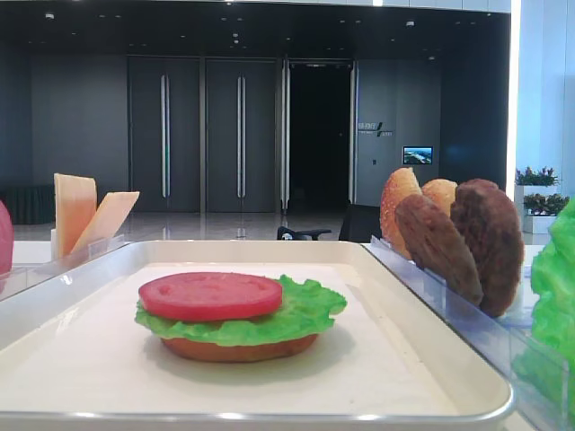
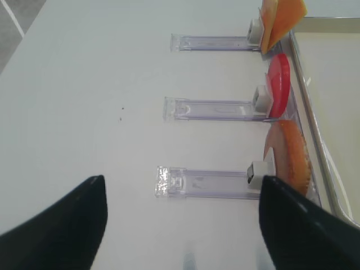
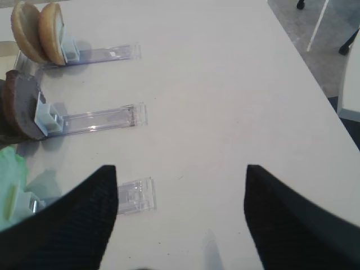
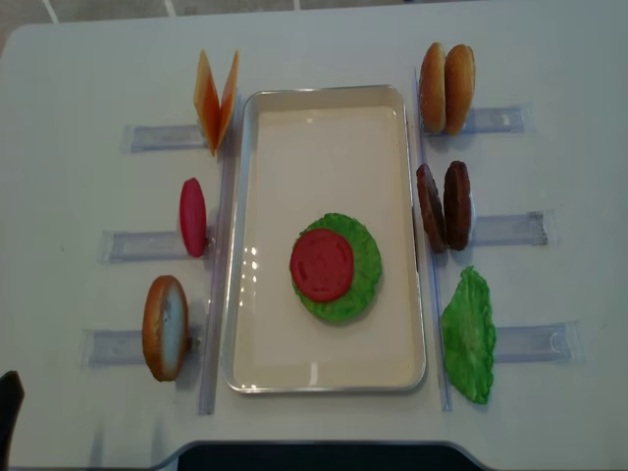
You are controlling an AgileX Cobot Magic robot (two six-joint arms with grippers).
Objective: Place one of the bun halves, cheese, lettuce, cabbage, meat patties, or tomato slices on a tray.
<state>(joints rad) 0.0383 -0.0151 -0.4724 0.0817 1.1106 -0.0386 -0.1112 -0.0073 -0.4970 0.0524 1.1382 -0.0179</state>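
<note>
The cream tray (image 4: 238,245) holds one stack: a flat bun base (image 1: 238,349), lettuce (image 4: 361,285) and a tomato slice (image 4: 322,264) on top. Left of the tray stand cheese (image 4: 216,98), a tomato slice (image 4: 192,216) and a bun half (image 4: 165,327). To its right are two bun halves (image 4: 446,86), two meat patties (image 4: 444,206) and a lettuce leaf (image 4: 469,334). My left gripper (image 2: 180,225) hangs open and empty over the table, near the bun half (image 2: 292,154). My right gripper (image 3: 181,214) is open and empty, right of the lettuce (image 3: 10,185).
Clear plastic holders (image 2: 202,183) lie flat on the white table on both sides of the tray and carry the upright pieces. One holder end (image 3: 135,196) lies by my right gripper's left finger. The table's right edge (image 3: 315,79) drops to the floor.
</note>
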